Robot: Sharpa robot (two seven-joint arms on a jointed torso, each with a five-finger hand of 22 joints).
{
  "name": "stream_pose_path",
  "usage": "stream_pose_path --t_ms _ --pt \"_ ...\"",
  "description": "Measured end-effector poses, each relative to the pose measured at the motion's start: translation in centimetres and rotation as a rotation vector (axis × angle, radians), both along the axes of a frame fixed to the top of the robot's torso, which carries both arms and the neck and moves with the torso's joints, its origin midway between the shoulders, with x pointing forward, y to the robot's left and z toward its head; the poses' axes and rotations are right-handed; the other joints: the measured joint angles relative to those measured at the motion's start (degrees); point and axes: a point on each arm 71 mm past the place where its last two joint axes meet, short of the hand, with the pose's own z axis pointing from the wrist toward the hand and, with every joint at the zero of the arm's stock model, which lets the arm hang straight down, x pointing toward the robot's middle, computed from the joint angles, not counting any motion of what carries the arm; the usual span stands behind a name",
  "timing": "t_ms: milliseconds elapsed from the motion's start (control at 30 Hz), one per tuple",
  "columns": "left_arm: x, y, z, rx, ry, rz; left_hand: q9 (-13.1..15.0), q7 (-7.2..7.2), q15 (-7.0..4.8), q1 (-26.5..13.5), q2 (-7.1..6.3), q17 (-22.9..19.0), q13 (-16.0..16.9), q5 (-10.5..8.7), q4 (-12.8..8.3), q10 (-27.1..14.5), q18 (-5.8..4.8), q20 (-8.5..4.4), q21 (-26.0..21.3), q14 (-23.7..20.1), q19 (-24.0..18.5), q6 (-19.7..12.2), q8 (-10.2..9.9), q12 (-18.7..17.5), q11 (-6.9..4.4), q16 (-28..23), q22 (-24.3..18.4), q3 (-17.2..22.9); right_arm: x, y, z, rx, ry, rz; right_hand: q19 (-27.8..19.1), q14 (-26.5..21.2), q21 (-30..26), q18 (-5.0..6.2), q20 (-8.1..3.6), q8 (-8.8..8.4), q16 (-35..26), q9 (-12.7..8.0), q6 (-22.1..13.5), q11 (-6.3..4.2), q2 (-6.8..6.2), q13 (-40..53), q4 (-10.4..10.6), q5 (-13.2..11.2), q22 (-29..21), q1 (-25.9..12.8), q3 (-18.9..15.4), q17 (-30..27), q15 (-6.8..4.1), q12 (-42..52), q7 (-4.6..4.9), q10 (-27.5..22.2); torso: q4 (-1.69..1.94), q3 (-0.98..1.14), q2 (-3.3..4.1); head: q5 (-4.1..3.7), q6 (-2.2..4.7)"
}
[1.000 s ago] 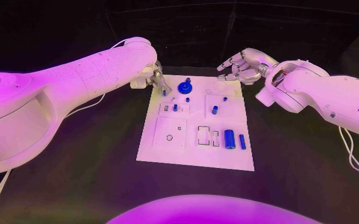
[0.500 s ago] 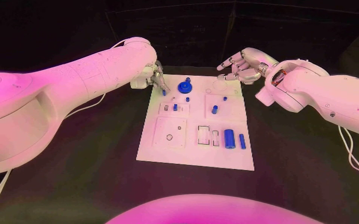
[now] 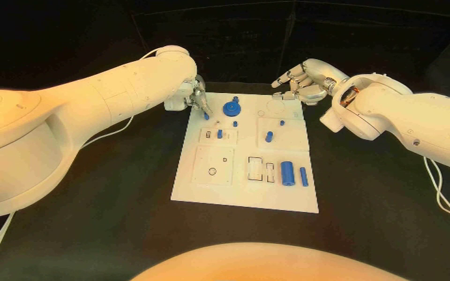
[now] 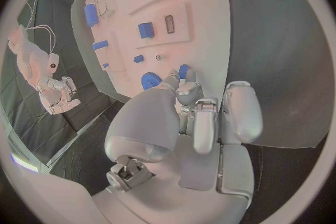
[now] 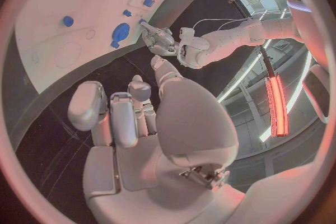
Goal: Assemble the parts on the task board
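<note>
Right, the small blue part [image 3: 205, 116] sits pinched in your left hand [image 3: 194, 95] over the far-left corner of the task board [image 3: 246, 193] — keep it upright and lower it straight into its socket — while your right hand [image 3: 305, 82] hovers empty, fingers loosely curled, beyond the far-right corner.

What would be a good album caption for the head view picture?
Left hand holds a small blue part at the white task board, while the right hand hovers at its far corner.

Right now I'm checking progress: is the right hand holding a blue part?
No: in the right wrist view the right hand hangs over the black table with nothing between its fingers.
</note>
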Motion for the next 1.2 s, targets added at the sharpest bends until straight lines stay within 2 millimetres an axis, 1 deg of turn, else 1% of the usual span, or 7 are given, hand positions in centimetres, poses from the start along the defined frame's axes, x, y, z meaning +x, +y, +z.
stream_pose_path --t_ms 67,167,233,300,433,867,1200 --pt "0.0 0.0 0.0 -0.003 -0.001 -0.001 -0.12 0.01 -0.04 1.00 -0.01 0.00 -0.20 -0.18 0.10 -0.01 0.00 0.00 0.00 0.04 0.00 -0.20 -0.22 -0.22 0.01 0.00 0.00 0.57 0.0 0.0 0.0 0.000 0.000 0.000 0.00 0.00 0.00 0.00 0.00 0.00 0.00 0.00 0.00 0.00 0.00 0.00 0.00 0.00 0.00 0.00 0.00 0.00 0.00 0.00 0.00 0.00 0.00 0.00 0.00 0.00 0.00" --pt "-0.1 0.2 0.1 -0.008 -0.004 -0.004 -0.11 0.23 -0.04 0.34 -0.75 0.00 -0.83 0.08 2.64 0.22 0.00 0.00 0.00 0.04 0.00 -0.19 0.43 -0.89 0.24 0.00 0.00 3.13 0.0 0.0 0.0 0.000 0.000 0.000 0.00 0.00 0.00 0.00 0.00 0.00 0.00 0.00 0.00 0.00 0.00 0.00 0.00 0.00 0.00 0.00 0.00 0.00 0.00 0.00 0.00 0.00 0.00 0.00 -0.04 0.00 0.00" --pt "-0.2 0.4 0.1 -0.013 -0.009 -0.006 0.10 0.23 -0.04 -4.03 -3.55 0.00 -1.14 0.27 0.56 0.42 0.00 0.00 0.00 0.04 0.00 -0.19 1.89 -0.89 0.44 0.00 0.00 11.14 0.0 0.0 0.0 0.000 0.000 0.000 0.00 0.00 0.00 0.00 0.00 0.00 0.00 0.00 0.00 0.00 0.00 0.00 0.00 0.00 0.00 0.00 0.00 0.00 0.00 0.00 0.00 0.00 0.02 -0.01 -0.06 0.00 0.01" --pt "-0.4 0.6 0.2 -0.021 -0.016 -0.007 0.79 0.35 -0.04 -6.29 -4.67 0.00 -1.32 0.27 -0.51 0.44 0.00 0.00 0.00 0.04 0.00 -0.32 2.71 -0.89 0.41 0.00 0.00 15.30 0.0 -0.1 0.0 -0.001 0.000 -0.001 0.00 0.00 0.00 0.00 0.00 0.00 0.00 0.00 0.00 0.00 0.00 0.00 0.00 0.00 0.00 0.00 0.00 0.00 0.00 0.00 0.00 0.00 0.06 -0.01 -0.07 -0.04 0.04" --pt "-0.8 1.0 0.3 -0.041 -0.032 -0.010 1.21 0.22 -0.04 -8.51 -6.26 0.00 -1.44 0.27 -1.16 0.68 0.00 0.00 -0.31 0.04 0.00 -0.59 3.82 -0.89 0.18 0.00 -0.01 19.20 0.0 -0.2 0.0 -0.001 0.000 -0.003 0.00 0.00 0.00 0.00 0.00 0.00 0.00 0.00 0.00 0.00 0.00 0.00 0.00 0.00 0.00 0.00 0.00 0.00 0.00 0.00 0.00 0.00 0.17 0.00 -0.14 -0.04 0.07" --pt "-3.5 1.3 1.3 -0.118 -0.099 -0.043 1.63 0.31 -0.04 -10.17 -7.05 0.00 -1.70 0.24 -1.43 0.75 0.00 0.00 -0.31 0.04 0.00 -0.69 4.86 -0.89 0.12 0.00 -0.01 21.66 0.0 -0.4 0.0 -0.003 0.001 -0.007 0.00 0.00 0.00 0.00 0.00 0.00 0.00 0.00 0.00 0.00 0.00 0.00 0.00 0.00 0.01 0.00 0.00 0.00 0.00 0.00 0.00 0.00 0.72 -0.04 -0.52 -0.01 -0.12" --pt "-5.4 1.2 0.2 -0.147 -0.131 -0.049 1.94 0.12 -0.04 -10.79 -7.61 0.00 -1.70 0.19 -2.24 0.96 0.00 0.00 -0.31 0.04 0.00 -0.91 5.17 -0.89 -0.09 0.00 -0.01 23.26 0.0 -0.6 0.0 -0.005 0.004 -0.008 0.00 0.00 0.00 0.00 0.00 0.00 -0.21 0.00 0.00 0.00 0.00 0.00 0.00 0.00 0.01 0.00 0.00 0.00 0.00 0.00 0.00 0.00 0.94 -0.11 -0.64 0.30 -0.18"
